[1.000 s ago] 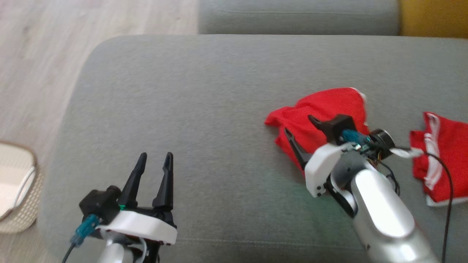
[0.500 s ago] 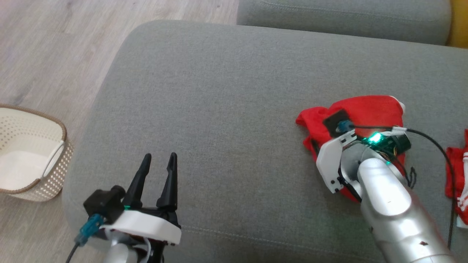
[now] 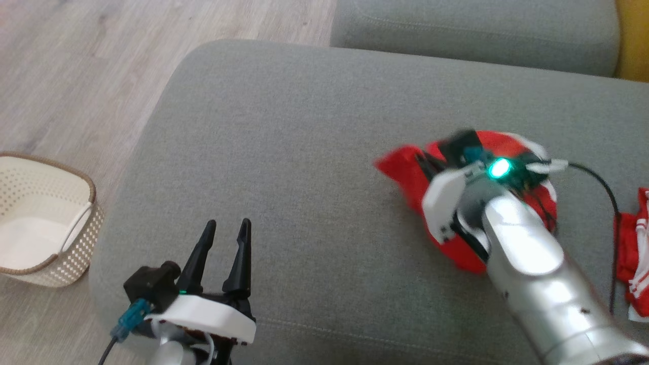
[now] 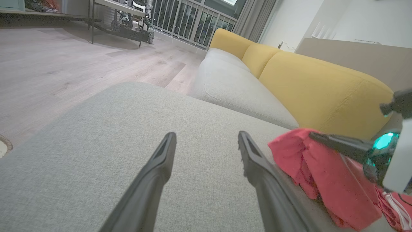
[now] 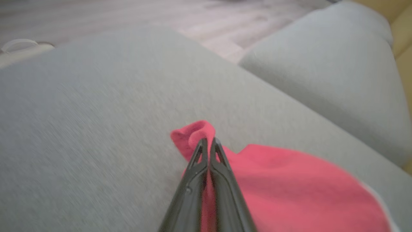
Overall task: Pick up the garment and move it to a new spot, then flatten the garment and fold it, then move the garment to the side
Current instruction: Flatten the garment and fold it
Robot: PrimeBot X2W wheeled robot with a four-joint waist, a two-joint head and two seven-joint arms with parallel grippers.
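Head view: shows the right gripper over the right half of the grey seat cushion, fingers blurred and buried in the red garment. Shows a green light lit on the wrist above the cloth. Places the garment crumpled under and around that gripper, resting on the cushion, well apart from the left gripper. Shows the left gripper near the cushion's front edge, fingers spread wide, holding nothing, pointing toward the back cushion. Includes a second red piece with white trim at the right edge, near the garment but apart from it, and a pale woven basket on the wooden floor beside the cushion's left end.

Right wrist view: shows the two dark fingers pressed together, pinching a rolled fold at the garment's edge; remaining cloth spread to the right over the cushion, blurred.

Left wrist view: shows the spread fingers over bare grey fabric, the garment hanging in folds from the other gripper's finger at right, and a yellow backrest behind.
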